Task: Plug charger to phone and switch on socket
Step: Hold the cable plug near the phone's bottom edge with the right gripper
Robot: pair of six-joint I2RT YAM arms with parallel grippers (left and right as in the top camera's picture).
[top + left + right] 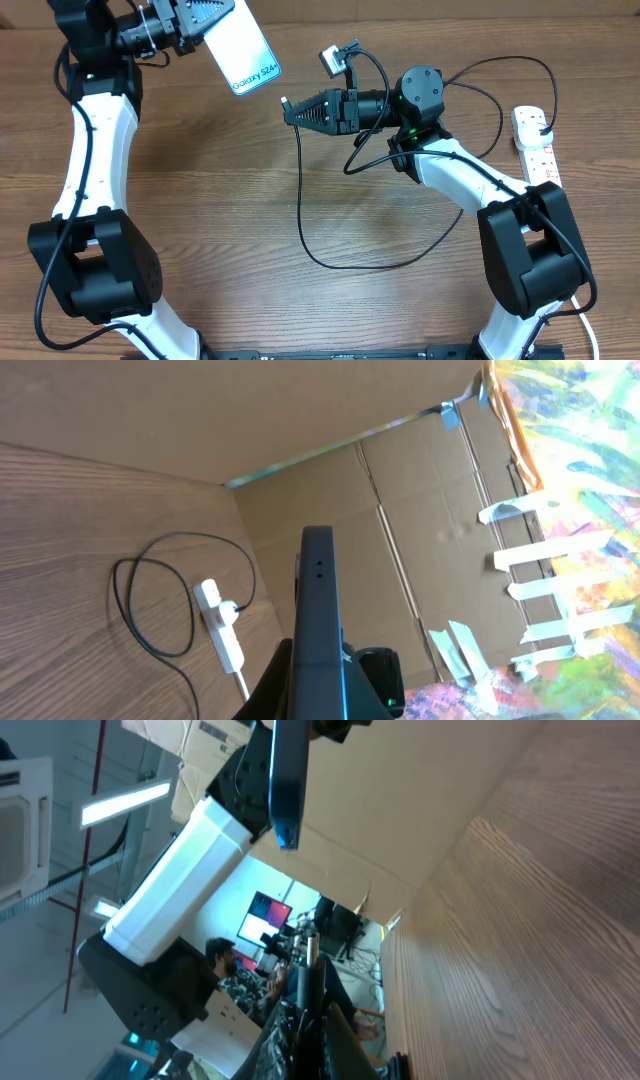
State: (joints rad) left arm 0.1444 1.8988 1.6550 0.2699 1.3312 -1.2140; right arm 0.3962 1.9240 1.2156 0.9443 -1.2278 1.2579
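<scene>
The phone [243,55] has a pale blue-teal screen with dark lettering. The charger [299,190] is black. On the right, the socket [545,165] is white with red marks. The table [250,200] is brown wood grain, and the cardboard wall [300,420] is tan.

Up at back left, the phone [245,55], in the left fingers [200,22]. Just right of it, the charger [299,200] tip, in the right fingers [318,110]. Far right on the counter [220,230], the socket [538,150].

Wood-grain table [220,200], glossy phone [240,50], white plastic socket [545,165], matt blk charger [299,200]
</scene>
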